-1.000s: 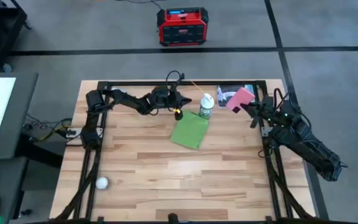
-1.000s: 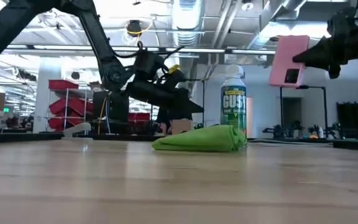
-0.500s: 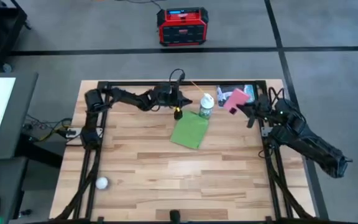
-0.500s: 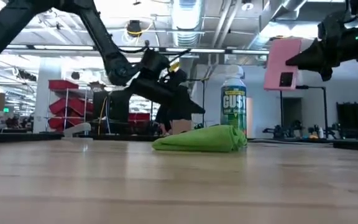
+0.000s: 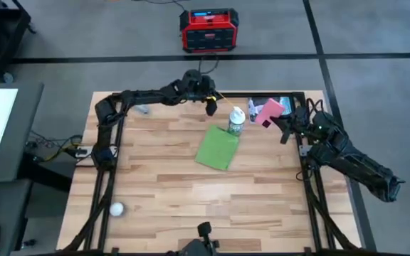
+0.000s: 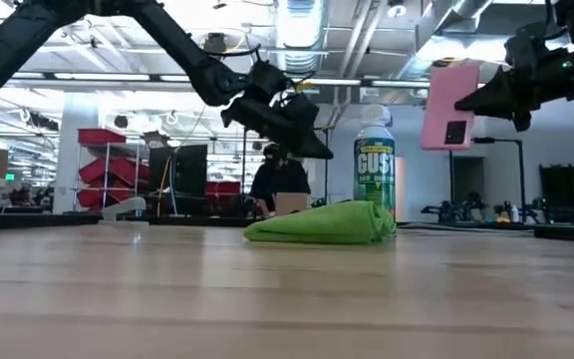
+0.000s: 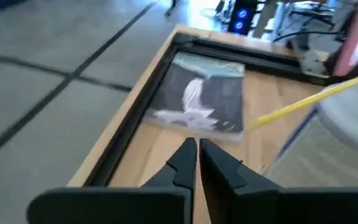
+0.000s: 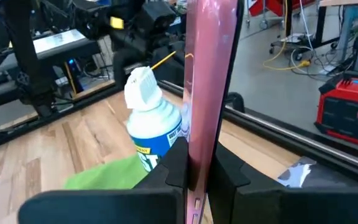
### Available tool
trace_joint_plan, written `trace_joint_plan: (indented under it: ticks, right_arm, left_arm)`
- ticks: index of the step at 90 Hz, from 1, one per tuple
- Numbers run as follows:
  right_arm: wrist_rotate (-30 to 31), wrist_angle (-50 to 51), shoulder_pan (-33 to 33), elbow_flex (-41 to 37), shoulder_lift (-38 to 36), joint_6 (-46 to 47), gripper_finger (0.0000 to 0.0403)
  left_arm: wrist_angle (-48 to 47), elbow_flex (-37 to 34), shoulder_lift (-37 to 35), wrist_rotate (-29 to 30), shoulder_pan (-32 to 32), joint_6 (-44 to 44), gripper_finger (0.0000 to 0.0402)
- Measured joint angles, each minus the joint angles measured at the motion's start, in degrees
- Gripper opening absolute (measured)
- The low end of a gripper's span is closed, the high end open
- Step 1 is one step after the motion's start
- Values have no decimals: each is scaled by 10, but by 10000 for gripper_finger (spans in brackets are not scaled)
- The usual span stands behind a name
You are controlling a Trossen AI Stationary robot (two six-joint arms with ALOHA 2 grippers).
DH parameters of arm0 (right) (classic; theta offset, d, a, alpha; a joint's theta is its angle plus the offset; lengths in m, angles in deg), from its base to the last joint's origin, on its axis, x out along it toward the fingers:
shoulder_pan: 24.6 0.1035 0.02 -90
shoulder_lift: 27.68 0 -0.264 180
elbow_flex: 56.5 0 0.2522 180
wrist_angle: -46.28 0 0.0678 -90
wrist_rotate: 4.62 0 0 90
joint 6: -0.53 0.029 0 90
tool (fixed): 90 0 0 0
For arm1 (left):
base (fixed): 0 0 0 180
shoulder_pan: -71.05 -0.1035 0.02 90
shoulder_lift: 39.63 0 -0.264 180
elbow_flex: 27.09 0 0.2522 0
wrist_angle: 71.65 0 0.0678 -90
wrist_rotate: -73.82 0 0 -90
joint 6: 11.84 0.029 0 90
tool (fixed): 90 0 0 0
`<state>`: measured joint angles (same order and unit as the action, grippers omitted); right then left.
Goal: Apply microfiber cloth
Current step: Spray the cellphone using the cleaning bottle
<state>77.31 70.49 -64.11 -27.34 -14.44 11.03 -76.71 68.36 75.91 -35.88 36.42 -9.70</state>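
One microfiber cloth (image 5: 217, 148); left end effector (image 5: 210, 108) closed, right end effector (image 5: 279, 119) gripping one pink phone (image 5: 268, 112).

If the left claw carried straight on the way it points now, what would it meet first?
Probably the flat packet lying by the table frame's far edge: in the left wrist view the shut left claw aims straight at it. Depth is unclear; the dust spray can sits off that line.

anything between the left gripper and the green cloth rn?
Nothing visible. The left gripper is raised near the table's far edge, jaws shut and empty; the microfiber cloth lies flat nearer the middle. The dust spray can stands at the cloth's far right corner, beside the path, not across it.
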Motion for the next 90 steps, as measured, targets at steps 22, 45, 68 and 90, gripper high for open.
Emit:
trace_joint_plan:
  ticks: [22,45,68,90]
  right_arm:
    - [3,0,0,0,0,0,14]
    - [5,21,0,0,-1,-7,14]
    - [6,24,0,0,-2,-15,14]
    - [7,16,-2,0,-2,-16,14]
  left_arm:
    - [-62,92,118,-98,-3,-94,0]
    - [-142,233,163,-132,18,-63,0]
    - [-157,247,164,-132,24,-38,0]
    - [-227,247,165,-188,39,12,0]
